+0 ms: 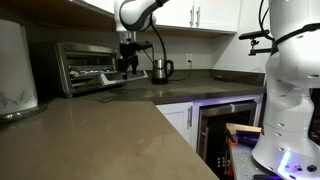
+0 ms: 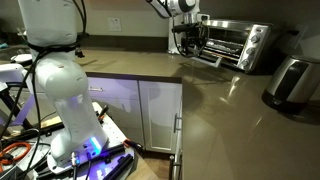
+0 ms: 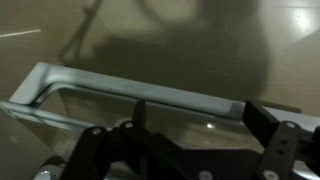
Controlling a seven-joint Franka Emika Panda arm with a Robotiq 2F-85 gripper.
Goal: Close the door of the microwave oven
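Observation:
The silver microwave oven point(image 1: 82, 62) stands on the counter against the wall and shows in both exterior views point(image 2: 240, 42). Its door point(image 1: 108, 83) is open, folded down and out over the counter point(image 2: 205, 57). In the wrist view the door's long bar handle point(image 3: 140, 92) runs across the frame, with the dark glass window point(image 3: 180, 118) just behind it. My gripper point(image 1: 127, 66) hangs right at the door's front edge point(image 2: 186, 44). Its fingers point(image 3: 200, 128) are spread apart over the glass, behind the handle, and hold nothing.
A small steel kettle point(image 1: 160, 70) stands past one end of the oven. A large white paper towel roll point(image 1: 14, 65) sits on the oven's other side. A white robot body point(image 1: 292, 80) and a dark glass cabinet door point(image 1: 225, 125) are below the counter's point(image 1: 110, 130) corner.

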